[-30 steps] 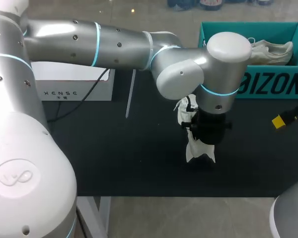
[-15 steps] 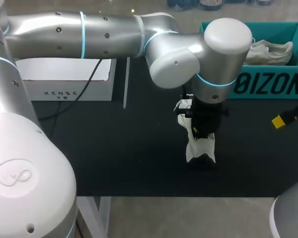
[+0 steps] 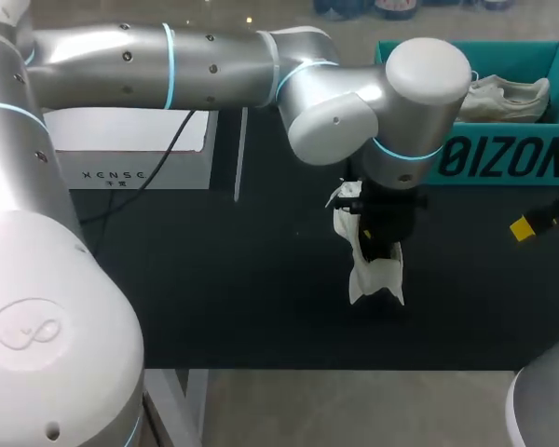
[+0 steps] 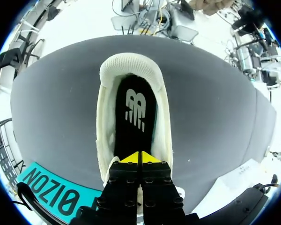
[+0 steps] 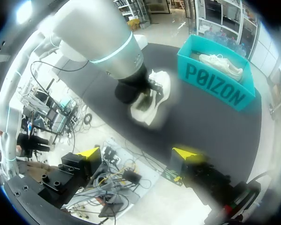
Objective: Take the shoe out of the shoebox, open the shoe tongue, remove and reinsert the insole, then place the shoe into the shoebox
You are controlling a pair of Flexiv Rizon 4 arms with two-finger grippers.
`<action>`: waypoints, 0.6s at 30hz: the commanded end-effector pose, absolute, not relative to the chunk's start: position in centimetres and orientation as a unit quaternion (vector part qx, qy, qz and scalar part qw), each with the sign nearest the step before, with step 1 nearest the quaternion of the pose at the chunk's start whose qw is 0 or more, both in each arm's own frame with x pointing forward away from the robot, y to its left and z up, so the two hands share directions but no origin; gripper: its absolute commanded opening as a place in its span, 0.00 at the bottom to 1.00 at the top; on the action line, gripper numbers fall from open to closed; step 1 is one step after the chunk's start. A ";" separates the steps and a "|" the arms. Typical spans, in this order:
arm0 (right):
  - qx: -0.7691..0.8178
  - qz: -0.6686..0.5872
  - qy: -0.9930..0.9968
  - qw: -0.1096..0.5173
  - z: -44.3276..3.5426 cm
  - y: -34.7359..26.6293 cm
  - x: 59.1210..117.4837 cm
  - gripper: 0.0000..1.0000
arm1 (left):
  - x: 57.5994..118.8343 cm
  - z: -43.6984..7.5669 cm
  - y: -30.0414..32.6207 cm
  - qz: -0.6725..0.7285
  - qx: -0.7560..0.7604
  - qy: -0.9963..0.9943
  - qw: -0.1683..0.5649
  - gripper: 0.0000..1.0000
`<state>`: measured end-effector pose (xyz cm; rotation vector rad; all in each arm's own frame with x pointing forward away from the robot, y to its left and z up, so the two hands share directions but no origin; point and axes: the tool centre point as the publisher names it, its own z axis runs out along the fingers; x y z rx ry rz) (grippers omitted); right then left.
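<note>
On the black mat (image 3: 214,279), right of the middle and just near of the teal shoebox (image 3: 503,160): a white sneaker (image 3: 374,279), heel toward the near edge, apart from the box. Down over it from the left and past the middle, the left arm (image 3: 214,70), wrist upright above the shoe's opening. Left gripper (image 4: 140,158) clenched, yellow tips pressed together inside that opening, right over the black insole (image 4: 135,110), with the padded heel collar ahead of the fingers. Whether pinching the insole or only touching it: cannot tell. Inside the shoebox at the far right, a second white sneaker (image 3: 508,96). Right gripper (image 5: 136,153) released, fingers spread wide, out by the right edge of the mat, well apart from the shoe. At the far left, a white box (image 3: 130,154) and a black cable (image 3: 168,172) trailing in front of it.
</note>
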<state>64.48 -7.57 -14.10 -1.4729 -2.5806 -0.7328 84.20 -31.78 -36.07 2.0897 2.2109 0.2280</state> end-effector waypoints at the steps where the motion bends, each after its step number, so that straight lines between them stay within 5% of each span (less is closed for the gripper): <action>1: -0.481 -0.237 -0.843 0.043 -14.1 -7.5 64.8 1.00 | 85.0 -36.9 -32.6 0.073 0.679 0.729 0.041 0.00; 5: -0.481 -0.237 -0.843 0.043 -14.1 -7.5 64.8 1.00 | 85.0 -36.9 -32.7 0.064 0.669 0.739 0.045 0.00; 8: -0.481 -0.237 -0.843 0.043 -14.1 -7.5 64.8 1.00 | 84.9 -37.2 -32.7 0.055 0.667 0.741 0.043 0.44; 10: -0.481 -0.237 -0.843 0.043 -14.1 -7.5 64.8 1.00 | 84.8 -37.4 -32.7 0.053 0.667 0.742 0.041 0.90; 11: -0.481 -0.237 -0.843 0.043 -14.1 -7.5 64.8 1.00 | 84.8 -37.5 -32.7 0.051 0.668 0.742 0.041 1.00; 18: -0.481 -0.237 -0.843 0.043 -14.1 -7.5 64.8 1.00 | 84.2 -37.9 -32.7 0.043 0.671 0.739 0.037 1.00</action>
